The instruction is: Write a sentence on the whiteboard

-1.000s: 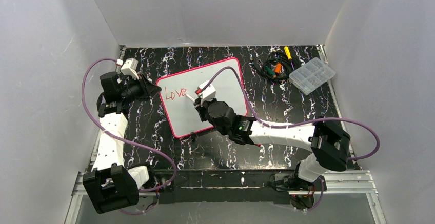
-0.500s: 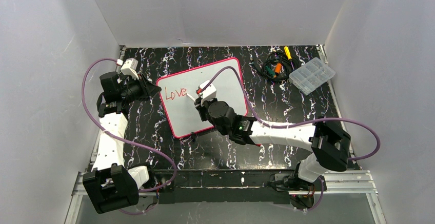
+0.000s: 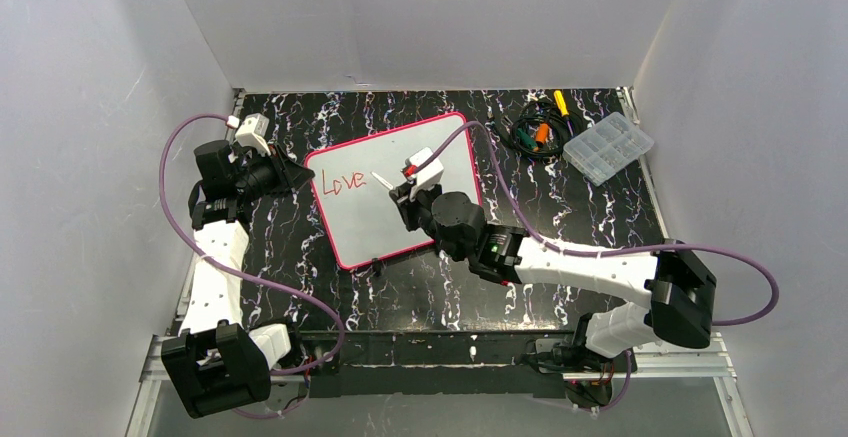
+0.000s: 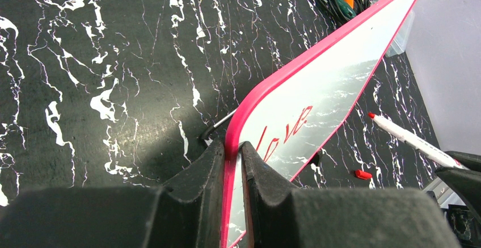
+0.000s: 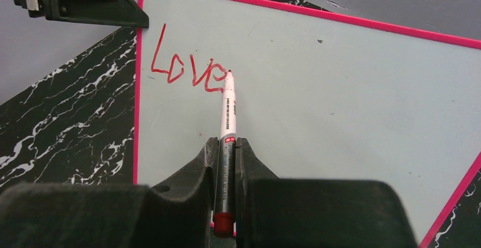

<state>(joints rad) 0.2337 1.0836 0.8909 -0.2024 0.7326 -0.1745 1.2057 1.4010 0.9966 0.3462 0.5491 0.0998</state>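
Mid-sentence: right gripper [image 5: 227, 146] clamped on red marker [image 5: 227, 109]; left gripper [image 4: 232, 151] pinching whiteboard [image 5: 340, 100] rim.
whiteboard looks stiff, light, slick-faced and sits tilted up, so grip the thin edge only. It lies ahead of the right jaws, under the marker tip. Tip is just right of word "Love" [image 5: 184, 69], seemingly lifted off.

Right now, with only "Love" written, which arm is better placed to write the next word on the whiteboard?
Right. The right end effector is shut on the red marker, with the tip beside the end of "Love". The left end effector is clamped on the whiteboard rim, holding it tilted.
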